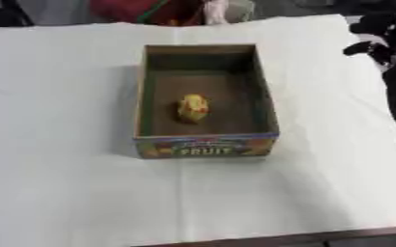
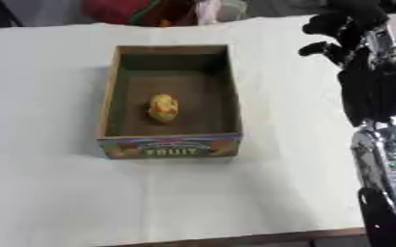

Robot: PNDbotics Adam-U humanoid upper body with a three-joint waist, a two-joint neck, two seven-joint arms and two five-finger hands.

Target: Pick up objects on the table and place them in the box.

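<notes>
Yellow object (image 1: 193, 108) lay inside the box (image 1: 265, 99) mid-floor, right hand (image 2: 343, 30) hung well clear at the far right, fingers open on nothing, left hand unseen; risk: the arm swinging back could clip the box wall.

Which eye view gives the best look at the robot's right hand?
The right eye view: the right hand and the arm below it show there, well inside the picture. The left eye view catches the hand only at its right edge, partly cut off.

Box (image 1: 205, 144) open-topped; yellow object (image 1: 193, 108) mid-floor; surrounding cloth (image 1: 66, 183) bare.
</notes>
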